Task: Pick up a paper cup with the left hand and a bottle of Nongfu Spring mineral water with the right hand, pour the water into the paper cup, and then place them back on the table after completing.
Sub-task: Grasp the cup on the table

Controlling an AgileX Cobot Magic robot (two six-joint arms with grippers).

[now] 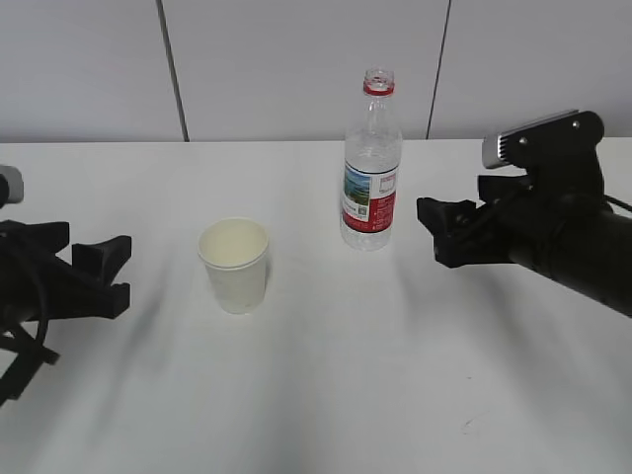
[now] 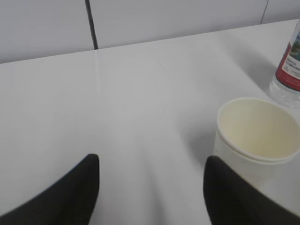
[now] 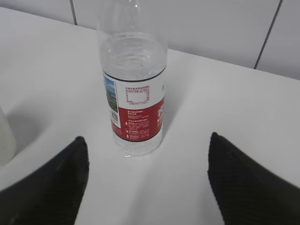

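Observation:
A white paper cup stands upright and empty on the white table. A clear Nongfu Spring bottle with a red and white label stands upright behind and right of it, uncapped, with a red neck ring. The water in it is barely visible. My left gripper is open, left of the cup and apart from it; in the left wrist view the cup is beside the right finger. My right gripper is open, just right of the bottle; in the right wrist view the bottle stands ahead between the fingers.
A grey panelled wall runs along the table's far edge. Bare white tabletop lies in front of the cup and bottle.

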